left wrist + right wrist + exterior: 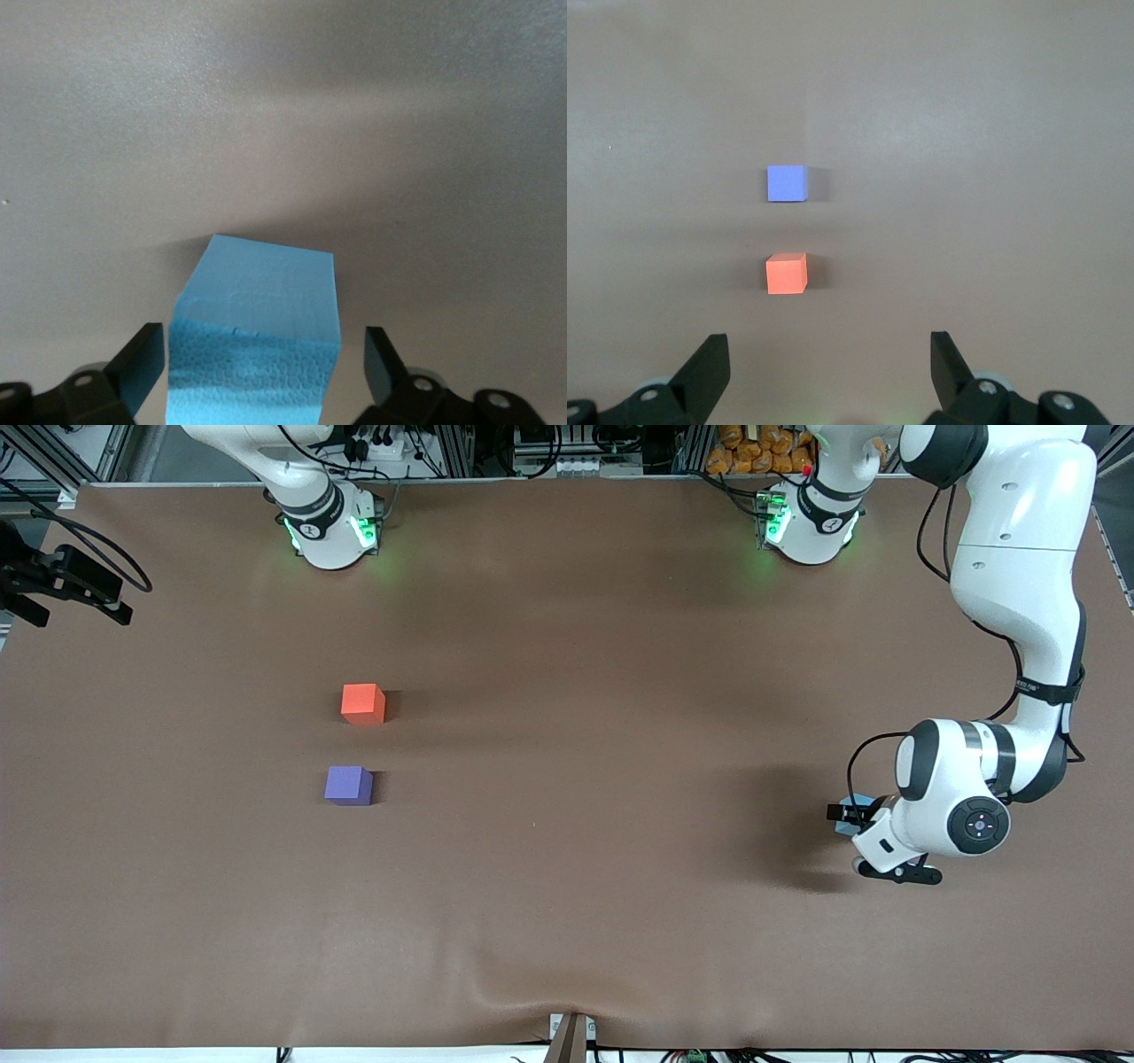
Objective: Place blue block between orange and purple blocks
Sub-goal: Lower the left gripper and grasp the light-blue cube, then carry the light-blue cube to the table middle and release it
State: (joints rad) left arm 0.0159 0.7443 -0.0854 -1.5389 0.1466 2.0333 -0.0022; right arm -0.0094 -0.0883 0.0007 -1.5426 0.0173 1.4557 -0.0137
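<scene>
Broadly, the brown worktop (567,868) carries only three small cubes, and the two arms stand at its twelve-o'clock edge in the front view. By my reading, the left arm is doing the work: it reaches down toward the four-o'clock part of the worktop at its own end, so that the left gripper (852,834) comes to the cube lying there. The right arm waits near its base; the right gripper (830,372) is seen from its own wrist camera and at the left edge of the front view, jaws spread wide and empty, hanging over the bare worktop with two cubes ahead of it.

The orange block (363,703) and the purple block (348,786) sit toward the right arm's end, around nine o'clock from the worktop's centre, the purple one nearer the front camera. They stand apart with a bare gap between them, which looks roughly a cube wide, so the slot for the third cube appears ready.

The blue block (257,341) rests on the worktop well apart from that pair, at the left arm's end. In the left wrist view it sits between the jaws, which stand open on either side of it. A slim strip of daylight shows on each flank, wider on one side, so the jaws bracket the cube without yet gripping it. I judge the grasp is about to be made; nothing is held so far.
</scene>
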